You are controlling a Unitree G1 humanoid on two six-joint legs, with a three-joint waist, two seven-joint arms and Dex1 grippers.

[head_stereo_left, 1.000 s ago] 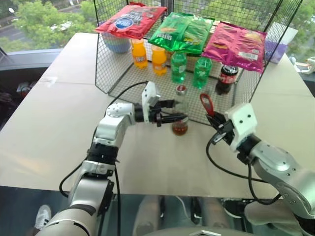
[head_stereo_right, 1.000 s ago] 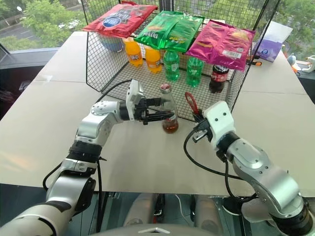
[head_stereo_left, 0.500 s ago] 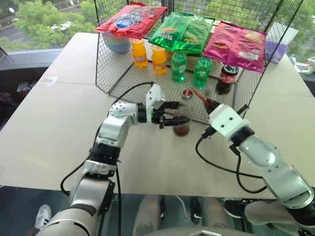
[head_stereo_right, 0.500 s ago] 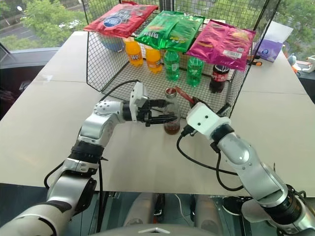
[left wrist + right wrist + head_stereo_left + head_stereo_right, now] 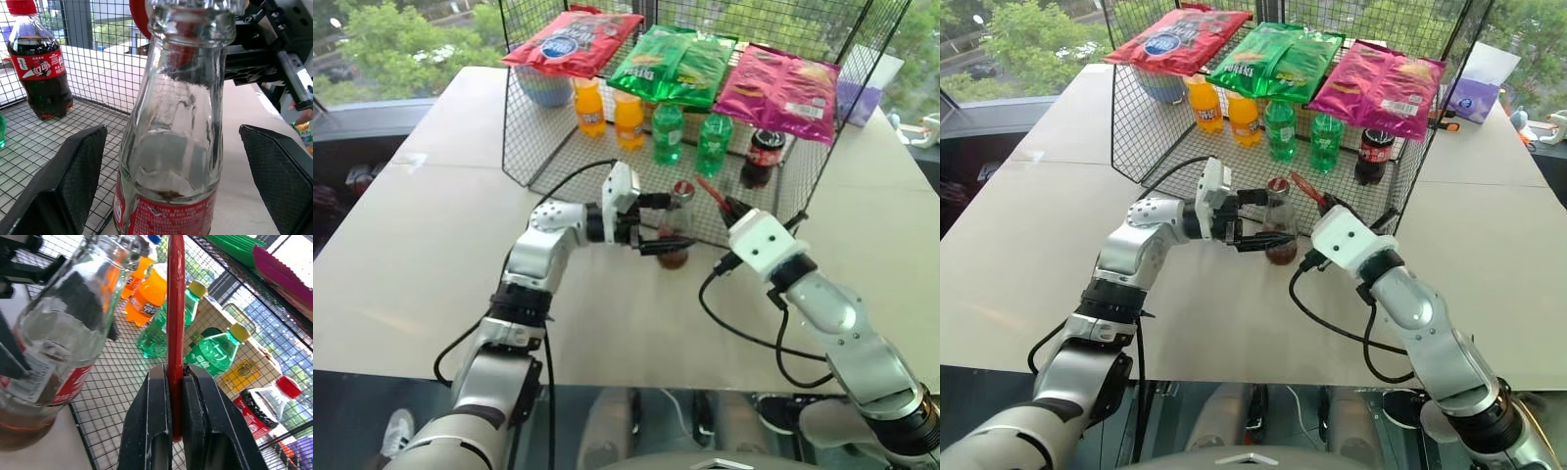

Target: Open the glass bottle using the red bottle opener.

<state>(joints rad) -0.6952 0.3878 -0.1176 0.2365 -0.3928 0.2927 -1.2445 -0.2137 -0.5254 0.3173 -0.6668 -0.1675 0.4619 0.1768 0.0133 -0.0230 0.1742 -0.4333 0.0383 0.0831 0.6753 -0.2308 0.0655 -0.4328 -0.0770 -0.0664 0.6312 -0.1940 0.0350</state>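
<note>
L gripper (image 5: 166, 181) let go: pads (image 5: 78, 166) w/ gaps either side of glass bottle (image 5: 171, 147), were clamped on it before. R gripper (image 5: 177, 396) rolled, swung red opener (image 5: 1304, 191) from upright to leaning toward 10 o'clock, head near bottle cap.

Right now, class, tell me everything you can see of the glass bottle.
The glass bottle is slim, clear, contoured glass with a red label and a little dark cola at the bottom. It stands upright on the table by the wire rack, between the left gripper's open fingers, untouched. The red bottle opener sits at its mouth.
</note>
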